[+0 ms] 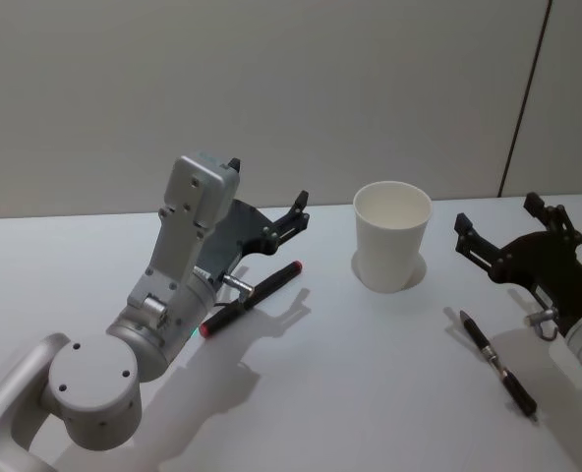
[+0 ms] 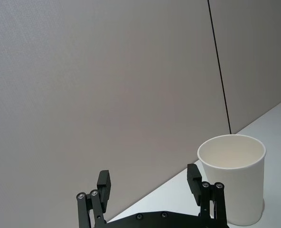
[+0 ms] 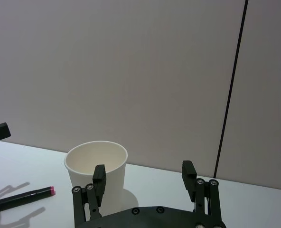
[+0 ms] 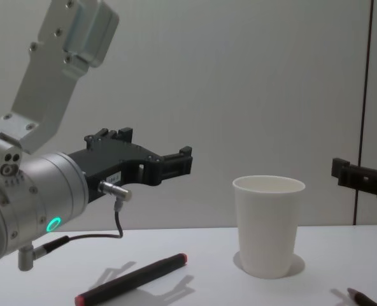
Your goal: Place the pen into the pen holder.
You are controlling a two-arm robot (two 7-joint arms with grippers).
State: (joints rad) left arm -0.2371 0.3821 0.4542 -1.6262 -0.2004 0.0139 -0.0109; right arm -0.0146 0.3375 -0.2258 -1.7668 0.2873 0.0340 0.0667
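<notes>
The pen holder (image 1: 392,236) is a plain white paper cup standing upright at the table's middle back, also seen as the cup (image 4: 269,223), (image 2: 233,175), (image 3: 97,172). A black pen with red ends (image 1: 252,298) lies flat on the table left of the cup, under my left gripper (image 1: 267,189). That gripper hovers above it, open and empty (image 2: 149,180), (image 4: 156,150). A second, black and silver pen (image 1: 497,364) lies to the cup's right, in front of my right gripper (image 1: 497,213), which is raised, open and empty (image 3: 144,173). The red-ended pen (image 4: 131,279), (image 3: 22,198) touches neither gripper.
The white table (image 1: 370,393) ends at a grey wall (image 1: 271,79) close behind the cup. A dark vertical seam (image 1: 525,98) runs down the wall at the right. My left arm's large silver body (image 1: 163,305) stands over the table's left front.
</notes>
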